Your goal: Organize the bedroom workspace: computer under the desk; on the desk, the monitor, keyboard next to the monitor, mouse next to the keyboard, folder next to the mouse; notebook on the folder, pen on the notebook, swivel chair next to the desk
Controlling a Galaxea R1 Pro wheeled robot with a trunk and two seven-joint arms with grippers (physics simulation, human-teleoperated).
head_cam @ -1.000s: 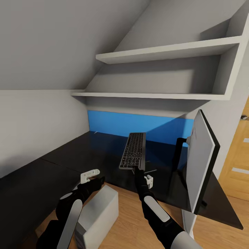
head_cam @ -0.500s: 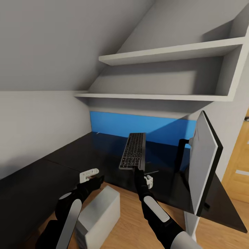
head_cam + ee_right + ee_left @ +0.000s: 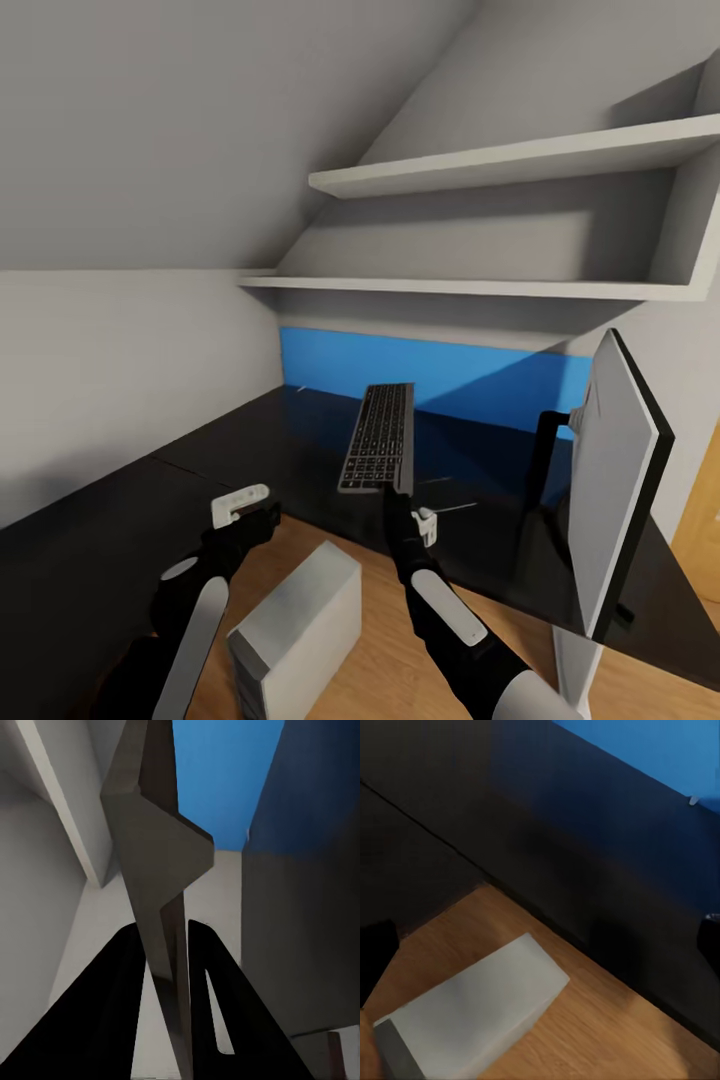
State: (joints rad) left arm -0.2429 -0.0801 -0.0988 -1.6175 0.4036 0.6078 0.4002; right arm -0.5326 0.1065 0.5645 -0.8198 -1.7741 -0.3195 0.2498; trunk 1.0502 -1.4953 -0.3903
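The right end effector (image 3: 399, 493) grips the near short edge of the keyboard (image 3: 379, 437), a slim full-size board with dark keys in a grey frame. The keyboard is held above the glossy black worktop (image 3: 300, 440), tilted so its far end rises toward the bright blue back panel (image 3: 440, 375). At the right, the monitor (image 3: 620, 490) stands on the worktop, its light grey back showing. The light grey computer (image 3: 295, 625) rests on the wooden floor (image 3: 375, 650), near the worktop's edge. The left end effector (image 3: 238, 503) hovers unclenched, holding nothing.
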